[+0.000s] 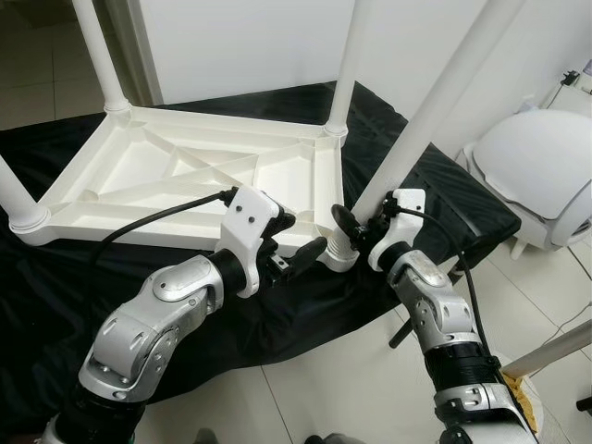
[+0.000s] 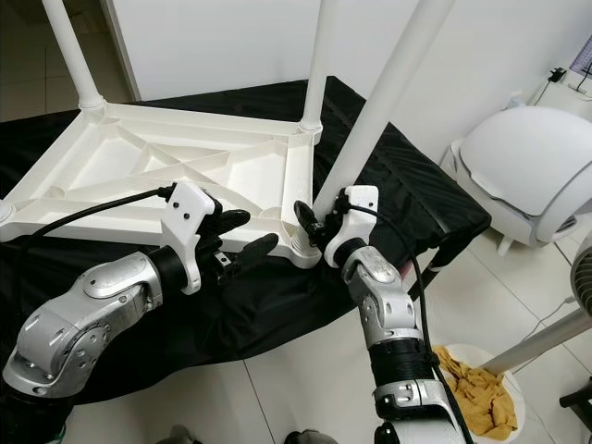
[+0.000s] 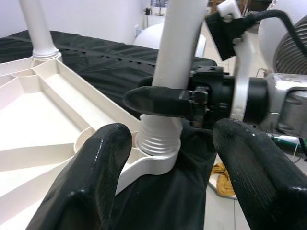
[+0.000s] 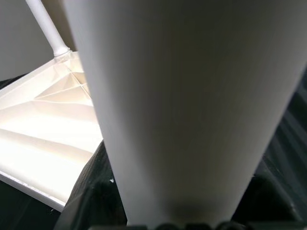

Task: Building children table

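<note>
Here the right tool [image 1: 356, 227] pinches the table leg [image 1: 421, 125]; the left tool [image 1: 301, 242] is spread.

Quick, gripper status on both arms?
Left gripper: open, fingers spread near the corner socket of the upturned white plastic tabletop, holding nothing.
Right gripper: shut on the white plastic table leg just above its threaded end.

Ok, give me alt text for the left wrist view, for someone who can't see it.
A white table leg stands in the corner socket of an upturned white tabletop, its threaded end partly showing, with the right tool clamped around it just above the thread. The left tool sits open in front, its two black fingers on either side of the socket, above a black cloth.
</note>
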You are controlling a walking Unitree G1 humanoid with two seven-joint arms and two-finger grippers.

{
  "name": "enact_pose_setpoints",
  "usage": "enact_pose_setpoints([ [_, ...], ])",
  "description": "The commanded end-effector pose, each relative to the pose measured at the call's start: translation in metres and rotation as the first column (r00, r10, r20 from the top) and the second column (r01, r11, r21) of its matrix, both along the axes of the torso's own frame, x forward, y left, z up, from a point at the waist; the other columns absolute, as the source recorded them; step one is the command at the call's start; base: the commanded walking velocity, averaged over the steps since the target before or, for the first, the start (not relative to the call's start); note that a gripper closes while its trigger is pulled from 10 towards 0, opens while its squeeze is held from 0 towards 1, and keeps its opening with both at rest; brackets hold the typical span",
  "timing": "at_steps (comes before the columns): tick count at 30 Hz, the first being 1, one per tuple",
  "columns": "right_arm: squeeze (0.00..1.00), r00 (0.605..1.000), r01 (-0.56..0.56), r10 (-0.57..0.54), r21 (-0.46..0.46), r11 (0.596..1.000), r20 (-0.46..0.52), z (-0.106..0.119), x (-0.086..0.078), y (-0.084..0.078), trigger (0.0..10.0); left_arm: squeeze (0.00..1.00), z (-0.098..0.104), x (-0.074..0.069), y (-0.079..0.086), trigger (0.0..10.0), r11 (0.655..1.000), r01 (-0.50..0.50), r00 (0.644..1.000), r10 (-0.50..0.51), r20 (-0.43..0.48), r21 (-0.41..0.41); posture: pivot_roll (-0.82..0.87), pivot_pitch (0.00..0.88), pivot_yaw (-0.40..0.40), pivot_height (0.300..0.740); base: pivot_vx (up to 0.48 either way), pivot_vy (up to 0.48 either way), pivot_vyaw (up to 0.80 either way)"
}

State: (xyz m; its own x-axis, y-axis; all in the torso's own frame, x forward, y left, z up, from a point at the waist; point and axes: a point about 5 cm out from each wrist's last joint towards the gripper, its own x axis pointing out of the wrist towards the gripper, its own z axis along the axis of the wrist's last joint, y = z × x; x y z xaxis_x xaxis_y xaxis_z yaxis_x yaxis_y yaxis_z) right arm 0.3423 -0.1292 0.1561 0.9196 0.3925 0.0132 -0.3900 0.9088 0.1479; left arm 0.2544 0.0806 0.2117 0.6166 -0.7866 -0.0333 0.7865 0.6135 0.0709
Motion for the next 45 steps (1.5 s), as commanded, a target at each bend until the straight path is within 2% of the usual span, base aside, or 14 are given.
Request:
enact_pose_setpoints([
  [1, 0.00, 0.988, 0.038, -0.049, -0.073, 0.997, -0.148, -0.032, -0.004, -0.008, 10.0, 0.00, 0.003, -0.005, -0.003, 10.0, 0.998, 0.057, 0.998, -0.057, 0.005, 0.003, -0.02, 0.096, -0.035, 0.740, 0.000, 0.000, 0.00],
  [9, 0.00, 0.997, -0.016, 0.008, -0.112, 0.994, -0.072, -0.016, 0.004, 0.005, 10.0, 0.00, 0.003, -0.006, -0.001, 10.0, 0.999, 0.039, 0.999, -0.039, -0.001, -0.004, -0.01, 0.099, -0.047, 0.740, 0.000, 0.000, 0.00],
  [19, 0.00, 0.998, -0.058, 0.056, -0.158, 0.986, -0.018, -0.008, 0.007, 0.013, 10.0, 0.00, 0.003, -0.006, 0.000, 10.0, 1.000, 0.030, 1.000, -0.030, -0.004, -0.008, -0.01, 0.095, -0.052, 0.740, 0.000, 0.000, 0.00],
  [29, 0.00, 0.997, -0.077, 0.078, -0.161, 0.984, 0.003, -0.014, 0.005, 0.010, 10.0, 0.00, 0.003, -0.006, 0.001, 10.0, 1.000, 0.024, 1.000, -0.024, -0.005, -0.010, -0.01, 0.090, -0.053, 0.740, 0.000, 0.000, 0.00],
  [36, 0.00, 0.983, -0.177, 0.182, -0.164, 0.970, 0.016, -0.020, -0.001, 0.006, 10.0, 0.00, 0.003, -0.006, 0.000, 10.0, 0.999, 0.030, 1.000, -0.030, -0.004, -0.011, -0.01, 0.086, -0.049, 0.740, 0.000, 0.000, 0.00],
  [45, 0.00, 0.960, -0.241, 0.268, -0.254, 0.937, 0.081, -0.013, 0.000, -0.001, 10.0, 0.00, 0.003, -0.007, 0.000, 10.0, 0.999, 0.031, 1.000, -0.031, -0.004, -0.010, 0.00, 0.088, -0.053, 0.740, 0.000, 0.000, 0.00],
])
